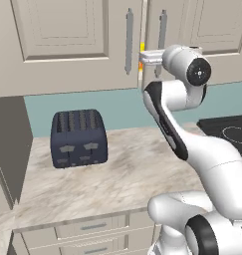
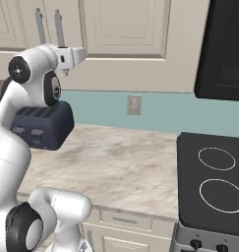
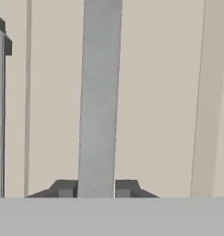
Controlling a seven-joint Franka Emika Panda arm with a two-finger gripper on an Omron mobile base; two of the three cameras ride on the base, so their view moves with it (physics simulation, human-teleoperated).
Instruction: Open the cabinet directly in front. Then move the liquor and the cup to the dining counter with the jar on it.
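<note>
Matt beige cabinet, brushed-metal handle, polished marbled counter, glossy black cooktop.

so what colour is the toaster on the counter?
Dark navy blue toaster, clearest in the left base view.

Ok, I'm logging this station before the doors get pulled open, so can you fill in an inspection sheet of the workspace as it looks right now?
Surface: marbled countertop, bare apart from the toaster.
Job's things: right cabinet door slightly open; the right door's handle sits between the pincer's fingers. Liquor, cup, jar, dining counter: nothing seen.
Clutter: dark toaster at the back of the counter, to the arm's left.
Grippers: pincer shut on the handle, fingertips tight on both sides.
Cables: nothing seen.
Surroundings: teal backsplash with a wall outlet, black cooktop to the right, drawers below the counter.
</note>
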